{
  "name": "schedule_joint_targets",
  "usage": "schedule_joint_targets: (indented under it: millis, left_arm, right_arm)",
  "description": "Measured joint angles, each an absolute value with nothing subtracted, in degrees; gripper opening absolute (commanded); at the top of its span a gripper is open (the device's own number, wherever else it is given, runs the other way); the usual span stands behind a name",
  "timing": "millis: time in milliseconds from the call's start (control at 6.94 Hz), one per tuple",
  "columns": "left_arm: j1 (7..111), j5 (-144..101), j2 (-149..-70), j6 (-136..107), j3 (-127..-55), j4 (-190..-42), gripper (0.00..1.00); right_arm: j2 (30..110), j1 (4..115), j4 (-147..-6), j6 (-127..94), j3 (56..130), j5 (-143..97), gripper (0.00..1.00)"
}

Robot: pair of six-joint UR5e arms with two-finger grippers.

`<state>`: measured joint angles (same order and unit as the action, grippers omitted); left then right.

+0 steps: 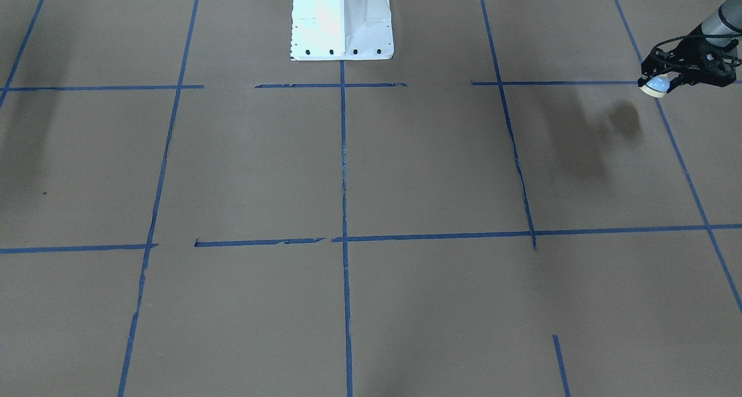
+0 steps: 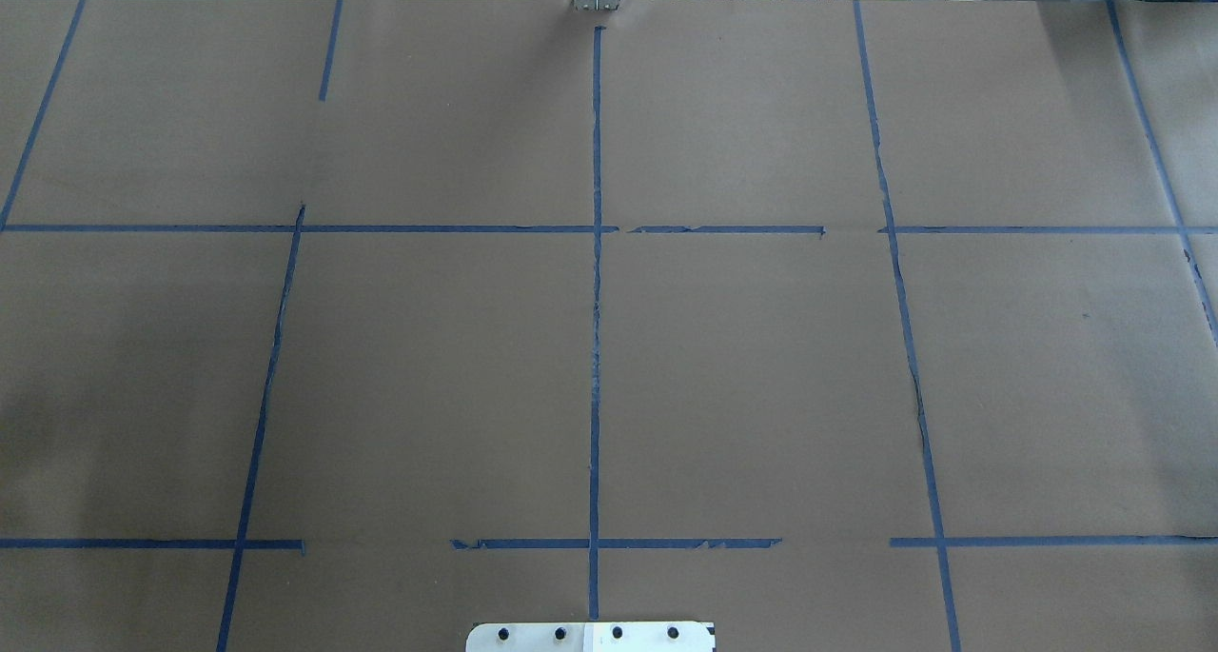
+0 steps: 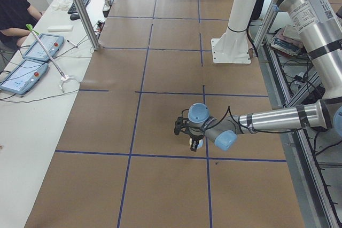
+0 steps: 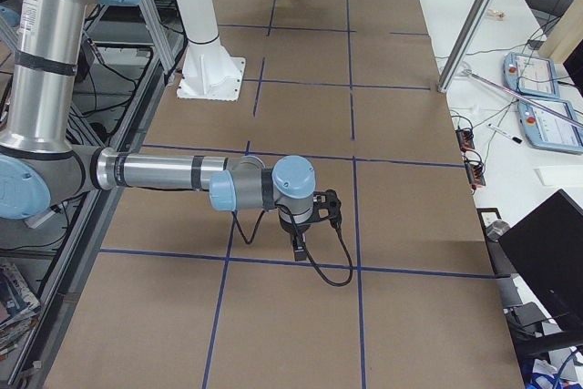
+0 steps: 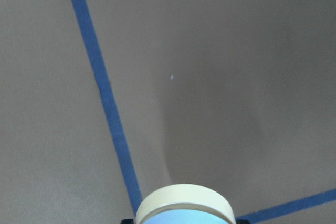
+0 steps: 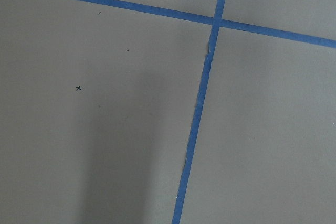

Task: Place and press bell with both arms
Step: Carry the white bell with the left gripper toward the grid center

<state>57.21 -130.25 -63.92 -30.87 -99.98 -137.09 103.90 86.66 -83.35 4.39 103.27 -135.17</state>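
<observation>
The bell [image 1: 656, 86], a small light-blue dome on a cream base, is held tilted above the brown table by my left gripper [image 1: 662, 79], which is shut on it at the far right of the front-facing view. Its shadow falls on the table below. The bell's cream base fills the bottom edge of the left wrist view [image 5: 185, 203], and it also shows in the exterior left view [image 3: 196, 143]. My right gripper [image 4: 299, 245] hangs low over the table near a tape line; I cannot tell if it is open or shut. Neither arm shows in the overhead view.
The table [image 1: 261, 171] is covered in brown paper with a blue tape grid [image 1: 343, 153]. The white pedestal [image 1: 342, 20] stands at the robot's side. A seated operator [image 3: 13, 4], control tablets [image 3: 24, 76] and a laptop [image 4: 547, 252] are along the far side table.
</observation>
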Motion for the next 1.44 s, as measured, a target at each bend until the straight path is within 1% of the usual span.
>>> schedule_joint_targets:
  millis: [288, 576, 864, 1008, 1297, 1441]
  left_arm:
    - [57.37, -130.31, -70.92, -36.39, -100.69, -133.8, 0.05]
    - [57.38, -130.4, -80.08, -38.63, -100.85, -125.76, 0.05]
    - [56.91, -130.41, -91.4, -41.85, -100.93, -114.73, 0.05]
    - [55.91, -130.33, -98.43, -43.76, -100.89, -107.25, 0.05]
    - [50.61, -129.49, -111.74, -50.71, -100.0, -94.62, 0.05]
    - [47.11, -127.41, -117.02, -56.47, -98.34, -92.56, 0.05]
  right_arm:
    - [104.18, 86.66, -83.4, 4.35, 103.4, -135.17, 1.0]
    - [104.23, 86.66, -83.41, 4.18, 103.37, -135.06, 1.0]
    - [104.24, 86.66, -83.41, 4.08, 103.36, -135.01, 1.0]
    - [104.22, 86.66, -83.41, 4.05, 103.36, -134.98, 1.0]
    - [104.16, 86.66, -83.41, 4.02, 103.36, -134.93, 1.0]
    - [104.16, 86.66, -83.41, 3.98, 103.34, -134.91, 1.0]
